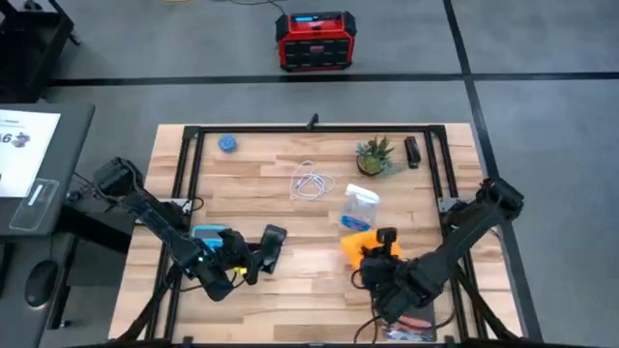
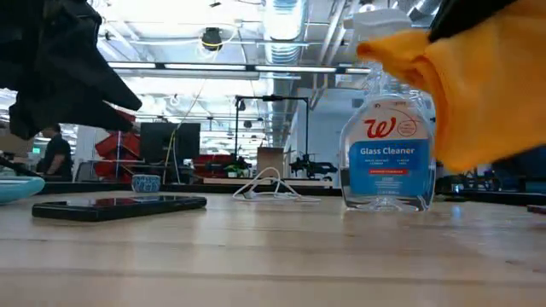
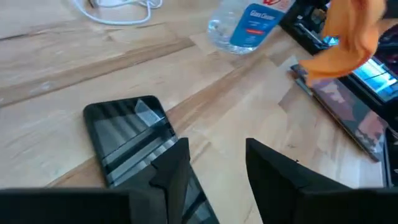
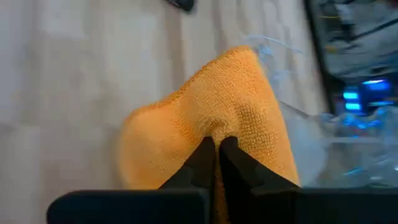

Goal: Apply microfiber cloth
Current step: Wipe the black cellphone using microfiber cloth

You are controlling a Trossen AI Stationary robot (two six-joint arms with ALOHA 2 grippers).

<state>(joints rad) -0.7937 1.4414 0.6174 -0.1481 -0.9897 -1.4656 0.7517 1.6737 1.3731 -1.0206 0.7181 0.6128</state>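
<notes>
The orange-yellow microfiber cloth (image 4: 205, 106) is bunched up in my right gripper (image 4: 217, 149), which is shut on it. It hangs above the table at the near right (image 1: 356, 244), beside the glass cleaner bottle (image 2: 384, 153). A black smartphone (image 3: 127, 130) lies flat on the wood near the table's middle (image 1: 274, 246). My left gripper (image 3: 214, 168) is open. It hovers over the phone's near end and touches nothing. My right gripper pinches a bunched fold of the cloth (image 4: 214, 132) between its two fingertips. The fabric bulges out past them on both sides. The cloth is lifted clear of the table, and its loose part (image 2: 478, 94) droops below the fingers.
A blue calculator (image 1: 208, 232) lies under the left arm. A dark reddish book (image 3: 348, 115) sits at the near right edge. Farther back are a coiled white cable (image 1: 311, 182), a small potted plant (image 1: 375, 155), a blue round thing (image 1: 227, 143) and a black frame rail (image 1: 309, 128).
</notes>
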